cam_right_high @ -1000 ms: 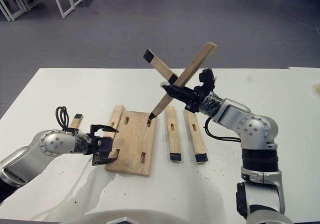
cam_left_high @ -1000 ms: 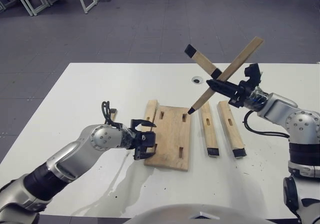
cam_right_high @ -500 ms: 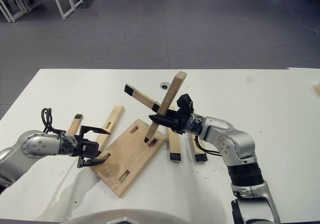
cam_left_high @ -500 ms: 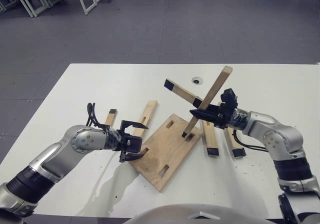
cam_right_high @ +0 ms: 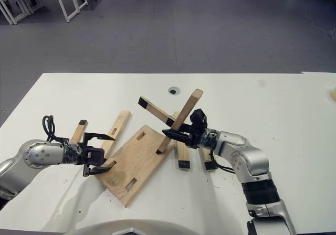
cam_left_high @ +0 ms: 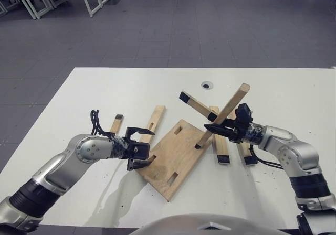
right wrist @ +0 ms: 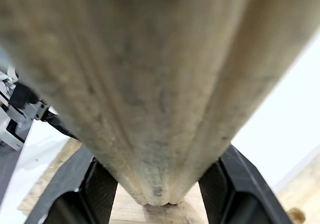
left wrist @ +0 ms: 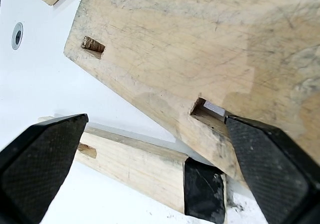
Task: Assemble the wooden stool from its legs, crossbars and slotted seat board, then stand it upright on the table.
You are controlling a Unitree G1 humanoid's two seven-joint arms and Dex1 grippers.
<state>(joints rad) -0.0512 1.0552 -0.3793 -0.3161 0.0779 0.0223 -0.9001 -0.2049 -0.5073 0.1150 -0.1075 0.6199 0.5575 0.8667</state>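
Observation:
The slotted seat board (cam_left_high: 169, 161) lies flat on the white table, turned diagonally. My left gripper (cam_left_high: 139, 149) is open at the board's left corner, its fingers (left wrist: 42, 156) wide on either side of the board edge (left wrist: 200, 84). My right gripper (cam_left_high: 218, 129) is shut on a leg with a crossbar fitted to it, tilted above the board. One black-tipped leg end (cam_left_high: 198, 145) rests on the board by a slot. In the right wrist view the leg (right wrist: 150, 84) sits between the pads (right wrist: 90, 184).
A loose leg (cam_left_high: 156, 118) and a short black-tipped piece (cam_left_high: 116, 123) lie left of the board. Two more legs (cam_left_high: 221, 148) (cam_left_high: 247, 154) lie to its right, under my right arm. A cable hole (cam_left_high: 207, 85) is farther back. The table's front right is bare.
The board has swung from square to diagonal. My left gripper drew back left with it. My right arm brought the leg and its crossbar down from mid-air until a leg tip touched the board.

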